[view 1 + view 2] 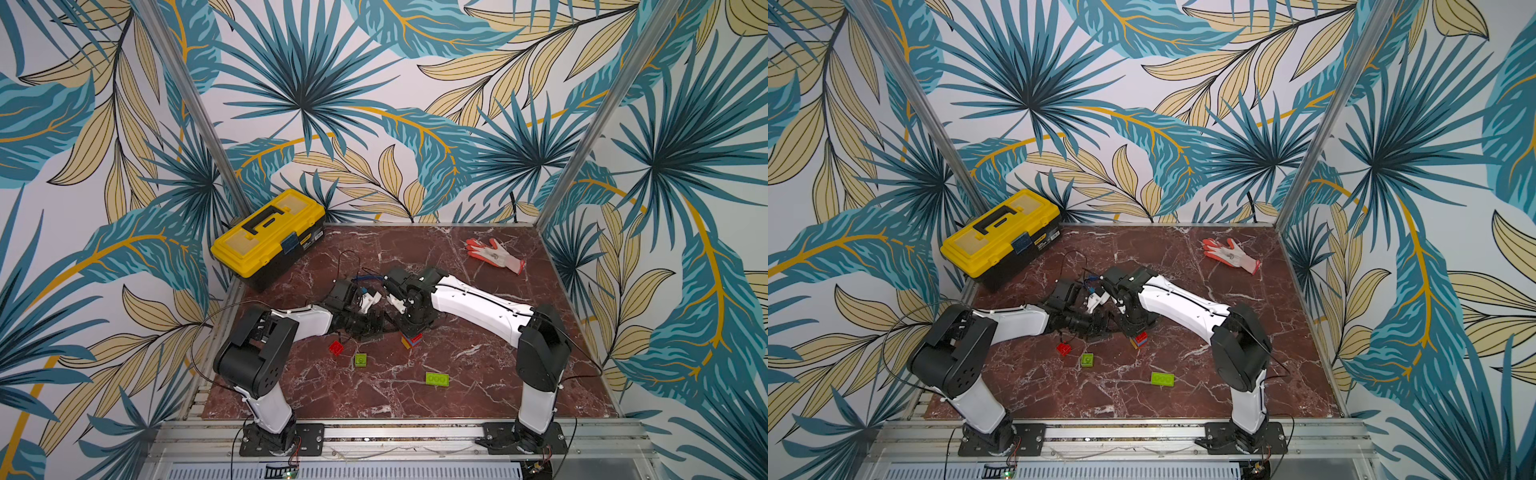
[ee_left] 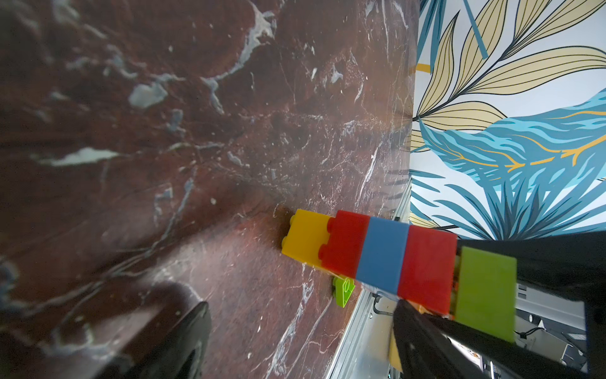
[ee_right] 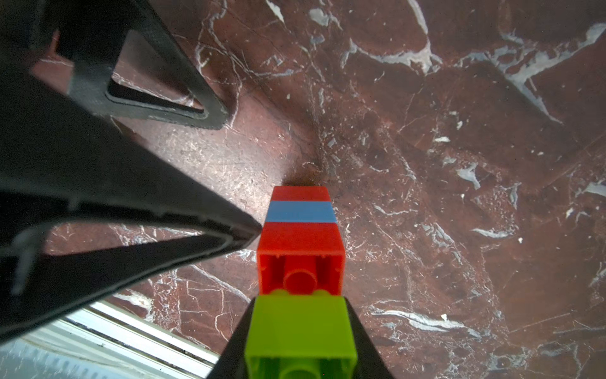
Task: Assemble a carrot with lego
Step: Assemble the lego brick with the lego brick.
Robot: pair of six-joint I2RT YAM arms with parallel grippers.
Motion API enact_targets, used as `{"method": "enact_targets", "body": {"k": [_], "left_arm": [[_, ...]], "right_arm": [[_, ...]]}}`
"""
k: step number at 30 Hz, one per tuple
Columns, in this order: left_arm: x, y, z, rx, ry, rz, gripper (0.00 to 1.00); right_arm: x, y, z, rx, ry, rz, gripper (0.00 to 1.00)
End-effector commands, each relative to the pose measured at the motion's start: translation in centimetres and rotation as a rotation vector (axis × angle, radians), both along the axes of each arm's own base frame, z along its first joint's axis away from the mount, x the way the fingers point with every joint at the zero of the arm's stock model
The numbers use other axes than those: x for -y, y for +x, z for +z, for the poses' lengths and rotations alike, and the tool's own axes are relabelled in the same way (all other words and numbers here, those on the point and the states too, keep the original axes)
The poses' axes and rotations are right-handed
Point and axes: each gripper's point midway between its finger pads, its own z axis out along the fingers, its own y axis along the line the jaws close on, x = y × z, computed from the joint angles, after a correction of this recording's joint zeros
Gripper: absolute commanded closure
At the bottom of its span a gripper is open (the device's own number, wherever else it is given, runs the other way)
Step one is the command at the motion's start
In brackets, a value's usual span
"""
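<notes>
Three loose plastic bricks lie near your carrot (image 1: 411,341), the small upright stack of studded bricks around the middle of the red-brown marble surface (image 1: 374,399). All three are nearer the arm bases than the carrot. A small red brick (image 1: 336,347) is to the carrot's left, and a small square lime-green brick (image 1: 360,360) is between the two from left to right, a little nearer the arm bases. A longer lime-green brick (image 1: 436,379) is slightly to the carrot's right.

Your right gripper (image 1: 412,330) comes down on the carrot from above and pinches the lime-green piece at its top end. Below that piece you see red, blue and red bands, then the yellow tip pointing down at the surface. You cannot tell whether the tip rests on the marble or hangs just above it.

Your left gripper (image 3: 234,175) sits just beside the carrot on its left, jaws spread, with nothing between them. One fingertip (image 3: 239,229) reaches the edge of the upper red band, but contact there is unclear.

Well behind the carrot, a yellow plastic toolbox with a black handle (image 1: 268,232) stands to the back left. A white-and-orange work glove (image 1: 494,254) lies to the back right.
</notes>
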Motion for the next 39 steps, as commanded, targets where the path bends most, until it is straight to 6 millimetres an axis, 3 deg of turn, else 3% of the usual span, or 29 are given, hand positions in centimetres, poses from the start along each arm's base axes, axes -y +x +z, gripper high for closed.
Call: {"method": "enact_targets", "body": {"k": [1,9,21,29,37,39], "left_arm": [[0.4,0.7,1.2,0.049,-0.02,-0.01,0.12],[0.4,0.6,2.0,0.063,-0.026,-0.002,0.12],[0.1,0.2,2.5,0.072,-0.028,0.004,0.12],[0.1,0.3,2.5,0.077,-0.026,0.007,0.12],[-0.3,0.3,2.4,0.075,-0.019,0.021,0.11],[-0.5,0.4,2.3,0.076,-0.015,0.029,0.11]], "right_arm": [[4.6,-6.0,-9.2,-0.3,-0.259,0.013,0.67],[2.6,-3.4,-5.6,-0.183,-0.178,0.015,0.58],[1.6,-1.1,-3.0,-0.059,-0.107,-0.01,0.37],[-0.1,1.8,0.9,0.098,0.032,-0.04,0.24],[0.3,2.0,4.0,0.159,0.086,-0.049,0.21],[1.5,2.4,4.9,0.168,0.096,-0.081,0.22]]}}
